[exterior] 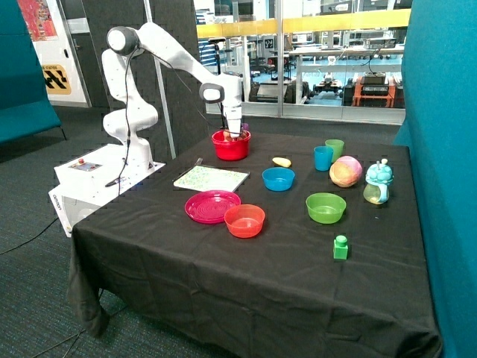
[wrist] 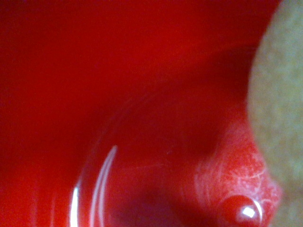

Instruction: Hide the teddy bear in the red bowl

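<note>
**Gripper down inside the red bowl, bear at its tip**

Outside view, left to right: arm reaches over from its base, gripper (exterior: 237, 134) pointing straight down into the red bowl (exterior: 231, 146) at the back of the table. Hand sits over the bowl's centre, fingertips below the rim, so I can't tell whether they're spread or closed. A dark speck shows beside the fingers at rim level (too small to call).

Wrist view: frame almost all red bowl (wrist: 118, 94) interior, camera low inside it. Tan fuzzy mass at the edge reads as the teddy bear (wrist: 279, 99), hard up against the camera. So the bear is in the bowl or just above its floor, right by the hand; can't say if it's gripped or resting loose.

Key relation: bear lies beside the fingers, off to one side, inside the walls. My read: placement is nearly done; what's left is release (if not already) and a straight-up retreat clear of the rim.

Farther right: blue bowl (exterior: 278, 179), green bowl (exterior: 326, 207), all well apart, not involved.
</note>
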You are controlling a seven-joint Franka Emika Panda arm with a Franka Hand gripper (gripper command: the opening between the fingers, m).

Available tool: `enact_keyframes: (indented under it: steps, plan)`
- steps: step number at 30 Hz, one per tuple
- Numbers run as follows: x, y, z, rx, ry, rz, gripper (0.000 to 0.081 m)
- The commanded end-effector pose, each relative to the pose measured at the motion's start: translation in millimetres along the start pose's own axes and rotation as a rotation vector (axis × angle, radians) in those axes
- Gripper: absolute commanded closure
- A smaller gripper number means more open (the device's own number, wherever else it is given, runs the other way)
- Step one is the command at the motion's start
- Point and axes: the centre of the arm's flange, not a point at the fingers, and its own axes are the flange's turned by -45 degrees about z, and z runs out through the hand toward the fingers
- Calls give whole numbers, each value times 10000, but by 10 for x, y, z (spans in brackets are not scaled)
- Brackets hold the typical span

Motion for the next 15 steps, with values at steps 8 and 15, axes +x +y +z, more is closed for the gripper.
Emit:
enact_keyframes:
  steps: [8, 15]
  plan:
    - [-43, 75, 30, -24, 6, 102, 365]
    - [-16, 51, 7, -24, 6, 7, 299]
